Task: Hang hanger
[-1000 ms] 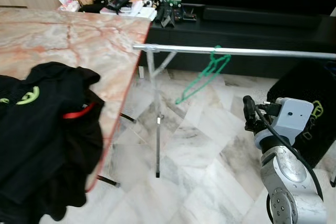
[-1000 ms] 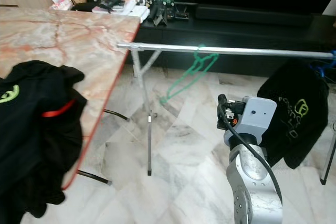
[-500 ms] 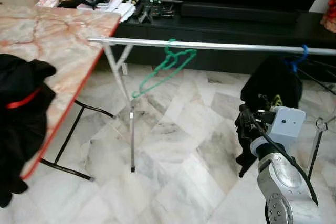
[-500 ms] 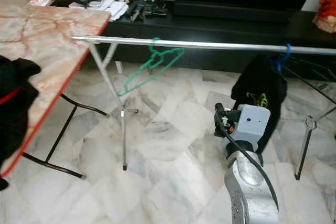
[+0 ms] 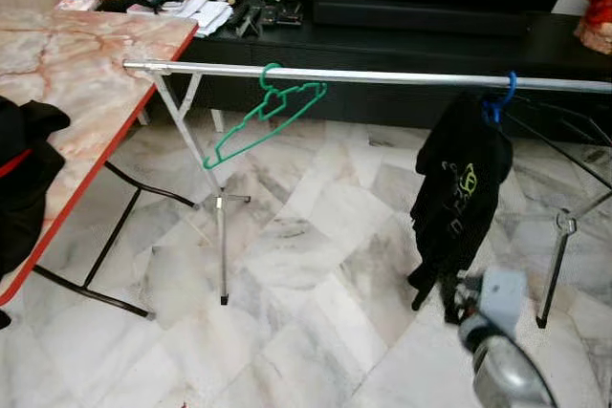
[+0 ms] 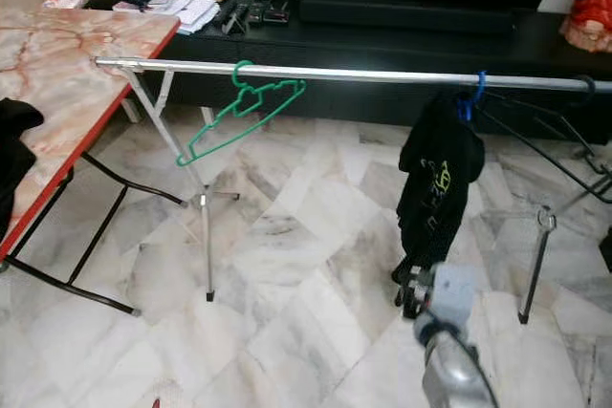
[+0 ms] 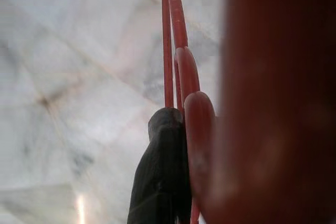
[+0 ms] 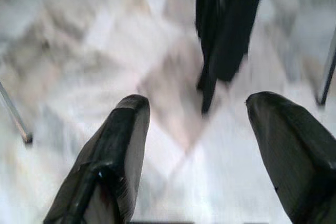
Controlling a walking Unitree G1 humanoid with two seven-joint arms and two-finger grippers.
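The biggest change is in the head views themselves: the whole scene has slid to the left against the pictures of a moment ago, so the camera has turned toward the drying rack (image 5: pixel 382 76); the things did not move. The marble table (image 5: pixel 67 64) now takes only the left edge of the frame, and the black garment (image 5: pixel 457 203) on the blue hanger (image 5: pixel 497 102) hangs in the right half, in full view. The right arm has dropped to the lower right corner and is blurred. This suggests the robot is lining up with the rail to hang something there.

The green hanger (image 5: pixel 263 119) hangs empty and tilted on the rail, upper middle of the frame. A black cloth (image 5: pixel 24 188) lies on the table at the left edge.

The left tool (image 7: pixel 176 145) is closed on a red hanger (image 7: pixel 176 40), with one black finger (image 7: pixel 160 182) pressed against its thin red bars, above the marble floor (image 5: pixel 306 265). This is likely the hanger to hang.

The right tool (image 8: pixel 197 145) is spread wide open and holds nothing; it points at the floor near the black garment.

A jar with a red lid and a tissue box can be made out at the upper left.
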